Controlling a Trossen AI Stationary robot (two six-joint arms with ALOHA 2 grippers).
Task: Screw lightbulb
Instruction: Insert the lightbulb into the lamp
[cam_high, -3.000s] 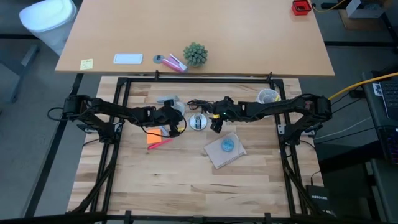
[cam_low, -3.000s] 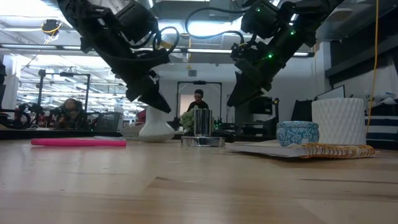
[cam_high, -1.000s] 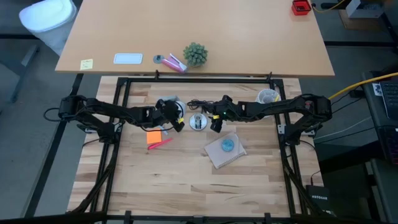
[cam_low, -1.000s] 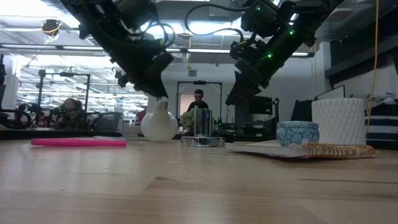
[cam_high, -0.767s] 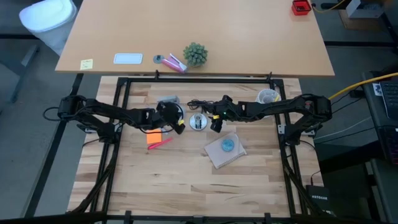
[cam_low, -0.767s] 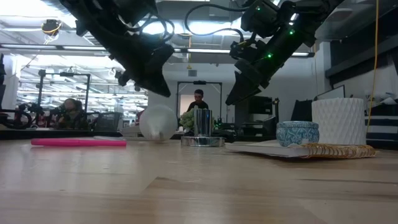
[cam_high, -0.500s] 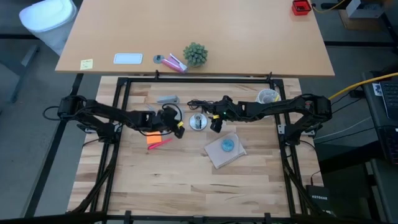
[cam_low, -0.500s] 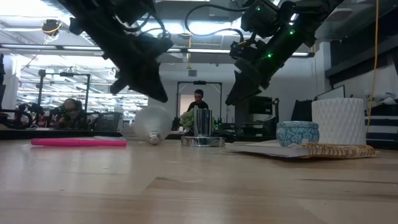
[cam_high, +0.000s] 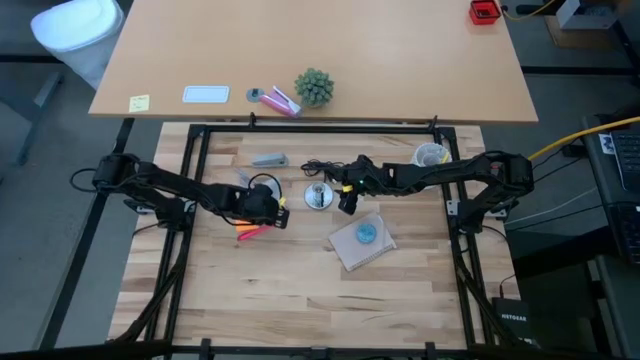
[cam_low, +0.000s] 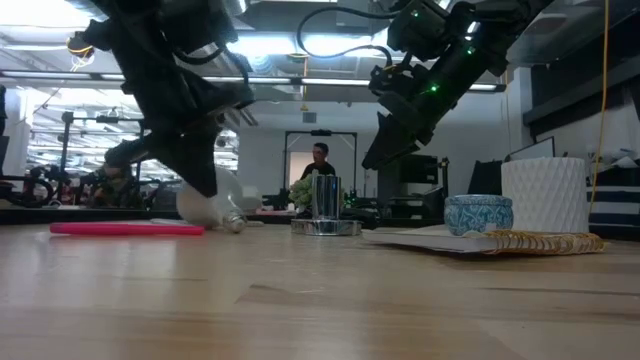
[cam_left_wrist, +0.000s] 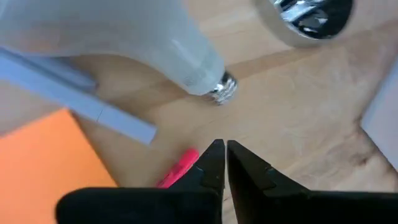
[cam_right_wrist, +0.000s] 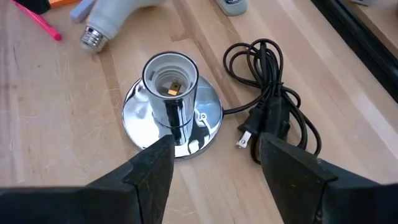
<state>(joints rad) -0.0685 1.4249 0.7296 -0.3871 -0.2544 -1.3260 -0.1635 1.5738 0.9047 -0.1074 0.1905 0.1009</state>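
The frosted white lightbulb (cam_left_wrist: 124, 37) lies on its side on the table. Its silver screw base (cam_left_wrist: 222, 90) points toward the table's near-right. The bulb also shows in the low view (cam_low: 215, 210), the right wrist view (cam_right_wrist: 115, 15) and the high view (cam_high: 262, 188). My left gripper (cam_left_wrist: 221, 155) is shut and empty, just short of the bulb's base on the near side (cam_high: 278, 212). My right gripper (cam_right_wrist: 217, 168) is open and hovers right of the upright socket (cam_high: 319, 195), touching nothing.
The socket's black cord and plug (cam_right_wrist: 267, 106) lie coiled on its far side. An orange note (cam_left_wrist: 43, 155), a pink pen (cam_low: 125, 229) and a grey-blue bar (cam_left_wrist: 81, 102) lie by the bulb. A notebook (cam_high: 362, 242) with a blue round blob (cam_low: 478, 212) and a white cup (cam_low: 543, 195) stand to the right.
The bulb stood globe-down under my left gripper a second ago. It has since tipped over and now lies on its side. My left gripper has let go of it and has moved down and toward the table's near-left.
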